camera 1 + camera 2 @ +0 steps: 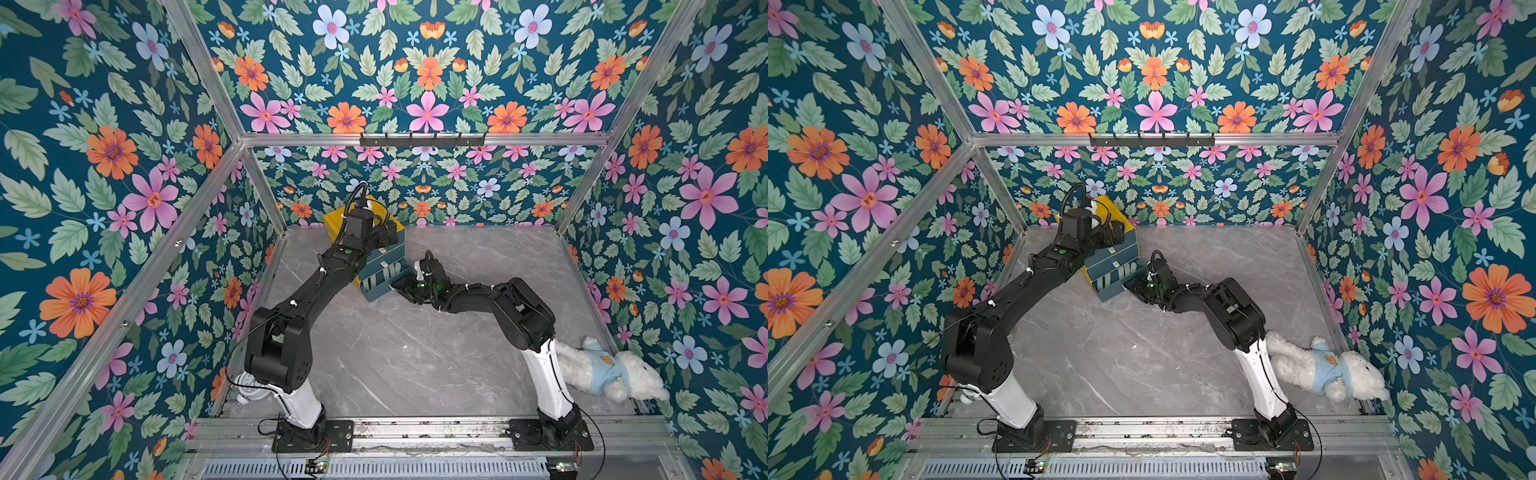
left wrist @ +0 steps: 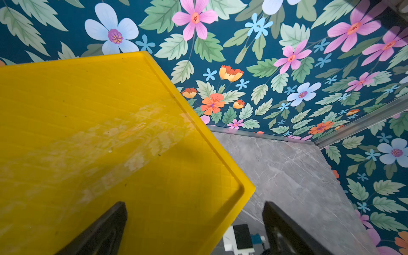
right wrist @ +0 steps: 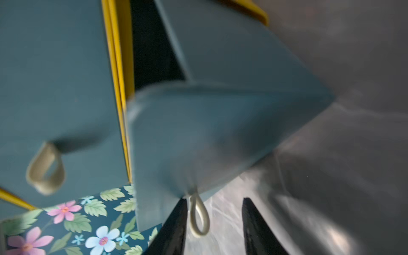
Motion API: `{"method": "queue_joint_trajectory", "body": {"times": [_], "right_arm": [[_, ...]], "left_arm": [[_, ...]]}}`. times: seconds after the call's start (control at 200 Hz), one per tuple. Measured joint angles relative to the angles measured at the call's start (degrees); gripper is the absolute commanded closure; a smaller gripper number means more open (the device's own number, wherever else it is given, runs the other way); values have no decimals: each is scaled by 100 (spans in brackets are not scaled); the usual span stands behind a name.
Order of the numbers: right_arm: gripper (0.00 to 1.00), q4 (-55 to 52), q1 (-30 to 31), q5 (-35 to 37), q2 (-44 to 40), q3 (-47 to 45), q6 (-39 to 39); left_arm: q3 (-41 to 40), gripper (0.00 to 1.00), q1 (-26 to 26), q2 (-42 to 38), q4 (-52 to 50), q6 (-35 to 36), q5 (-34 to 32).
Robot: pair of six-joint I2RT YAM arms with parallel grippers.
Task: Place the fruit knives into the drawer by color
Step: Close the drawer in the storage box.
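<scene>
Grey marble-patterned counter fills the floor of the flowered booth. Nearest, at about 4 o'clock from its centre, a white plush toy in a pale blue shirt lies on its side against the right arm's white lower link.

Further in, just past the centre toward 12 o'clock, the right end effector sits low over the counter at the front of the bottom drawer. Its black fingers stand apart. The drawer's pale looped pull tab hangs between them, close against one finger and not pinched. This wrist view is blurred.

The bottom drawer is pulled out toward 5 o'clock. In both top views several pale mint-teal fruit knives lie side by side inside it; their exact number is too small to tell. The dark teal drawer above it is pushed in, its own tab hanging loose.

Behind, at about 11 o'clock, stands the yellow drawer cabinet, turned at an angle to the back wall. The left end effector hovers at the cabinet's top, fingers spread wide and holding nothing, one over the yellow surface and one out past the rim.

Farthest, at 12 o'clock, a black hook rail is fixed to the frame bar.
</scene>
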Motion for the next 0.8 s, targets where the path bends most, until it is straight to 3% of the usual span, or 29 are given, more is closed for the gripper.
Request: {"method": "queue_joint_trajectory", "body": {"times": [0.52, 0.8], "right_arm": [[55, 474, -35, -184, 780, 903, 831], [52, 507, -37, -175, 490, 455, 868]], "left_arm": [[-245, 1, -76, -35, 343, 153, -87], [-74, 1, -79, -20, 122, 131, -85]]}}
